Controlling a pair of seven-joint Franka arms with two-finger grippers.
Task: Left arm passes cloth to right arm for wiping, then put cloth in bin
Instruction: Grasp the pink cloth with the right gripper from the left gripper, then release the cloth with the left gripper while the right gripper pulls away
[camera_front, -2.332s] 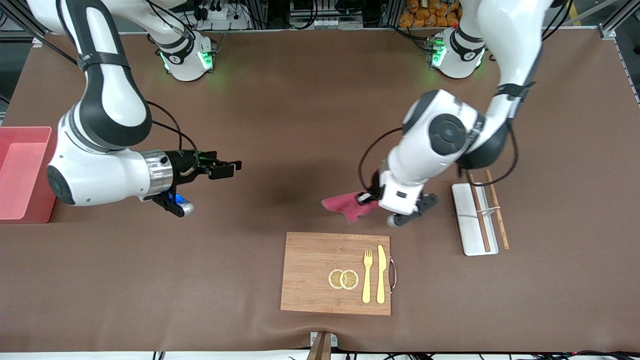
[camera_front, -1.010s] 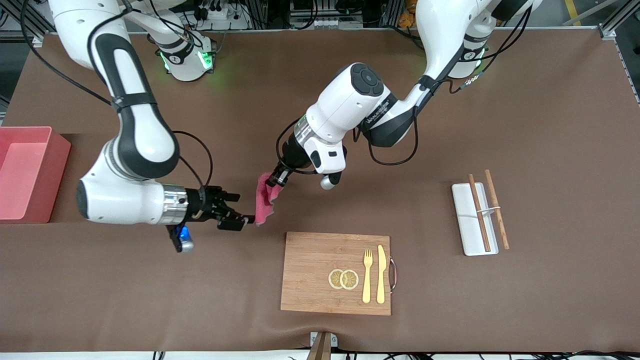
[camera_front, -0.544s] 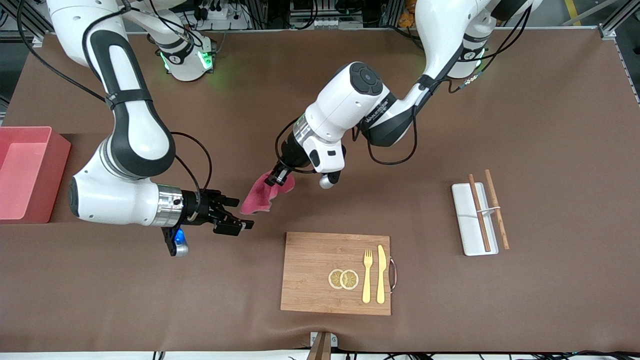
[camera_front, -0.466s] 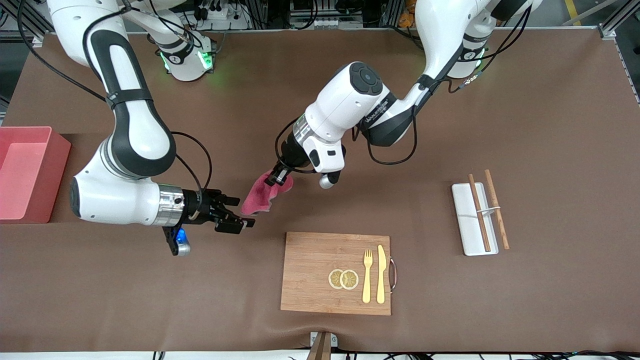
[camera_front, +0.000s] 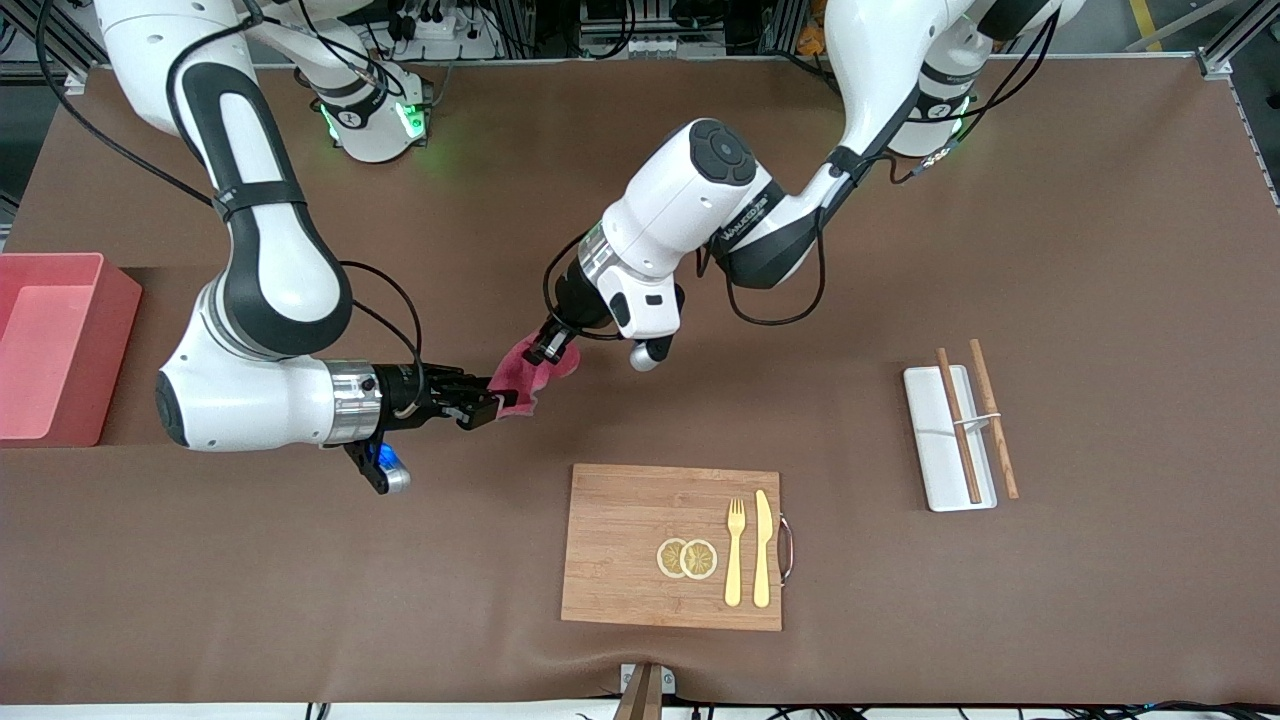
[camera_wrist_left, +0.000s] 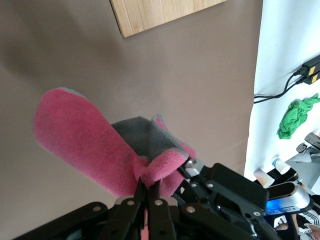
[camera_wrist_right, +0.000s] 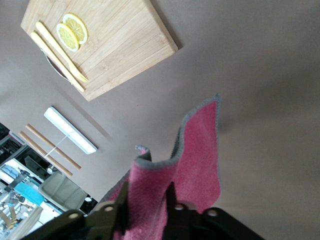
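Note:
The magenta-red cloth hangs in the air between both grippers, over the bare table between the robot bases and the wooden board. My left gripper is shut on its upper fold; the left wrist view shows the fingers pinched together on the cloth. My right gripper is closing on the cloth's lower edge; in the right wrist view its fingers are on either side of a thick fold of cloth. The pink bin stands at the right arm's end of the table.
A wooden board with lemon slices, a fork and a knife lies nearer the front camera than the cloth. A white tray with chopsticks lies toward the left arm's end.
The left arm carried the cloth from near the tray to mid-table. The right gripper, open half a second ago, moved to the cloth's lower edge and is closing on it.

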